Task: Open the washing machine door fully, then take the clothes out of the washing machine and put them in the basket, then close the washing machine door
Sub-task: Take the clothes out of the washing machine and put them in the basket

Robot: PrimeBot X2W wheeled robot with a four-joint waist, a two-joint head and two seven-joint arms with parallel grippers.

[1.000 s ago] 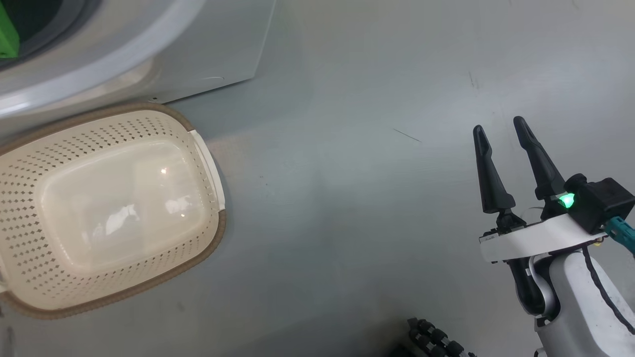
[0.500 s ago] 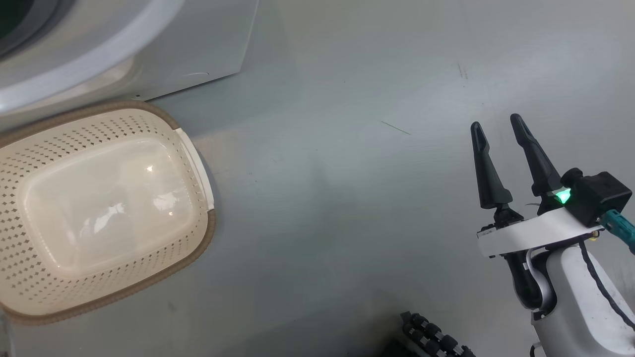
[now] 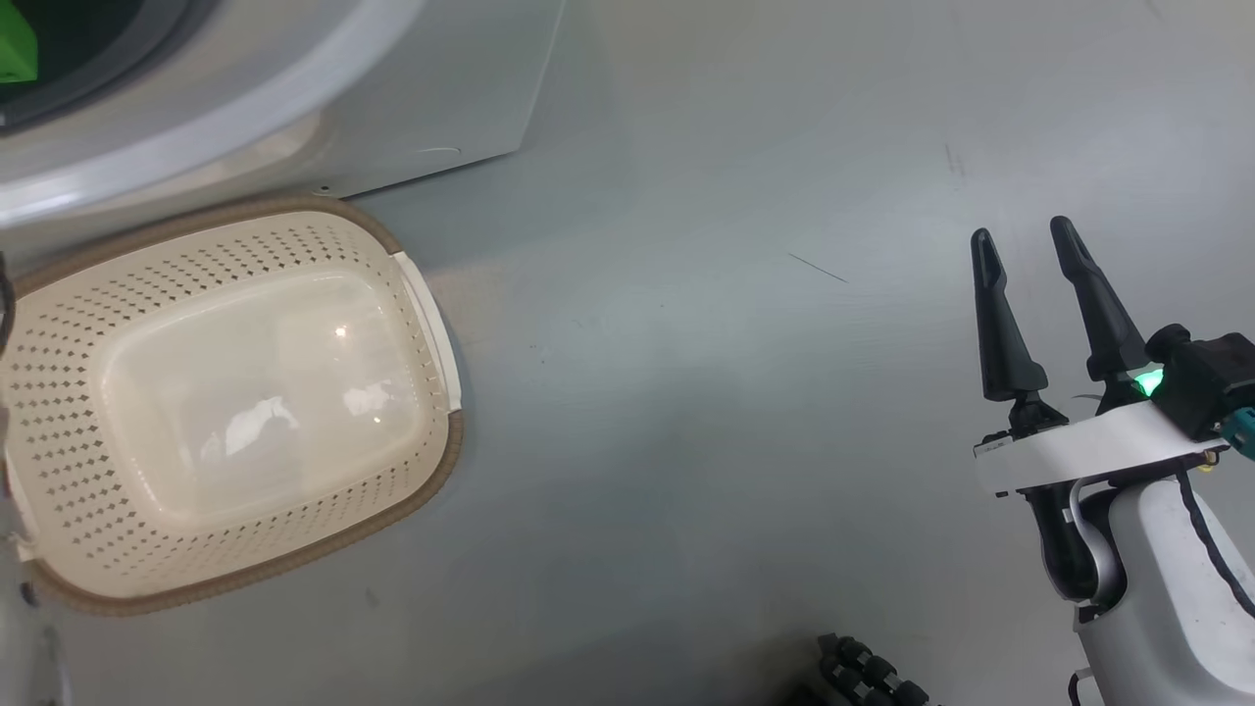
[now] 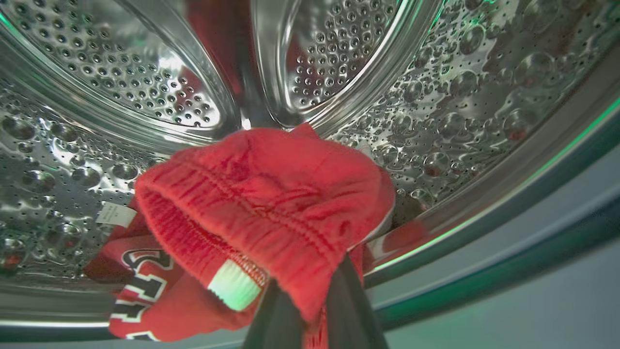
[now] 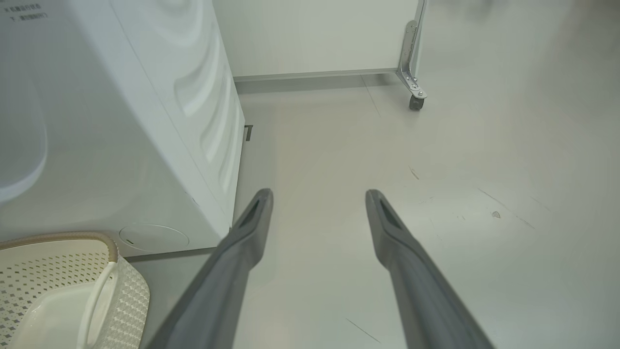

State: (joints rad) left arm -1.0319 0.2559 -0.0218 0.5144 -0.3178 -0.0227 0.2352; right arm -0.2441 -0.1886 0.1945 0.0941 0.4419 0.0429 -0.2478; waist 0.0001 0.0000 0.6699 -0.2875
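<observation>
The left claw [image 4: 310, 298] was clamped on the red clothes [image 4: 261, 203] bunched over its tips in the washing machine [image 3: 441, 88] drum [image 4: 484, 87], the right claw [image 3: 1023, 235] gaped empty above the floor [image 3: 686, 392], well off the basket [image 3: 436, 480].

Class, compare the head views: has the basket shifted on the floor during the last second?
No. The basket sits just as close to the lower corner of the washing machine as before; the whole view slid, so the camera moved.
</observation>
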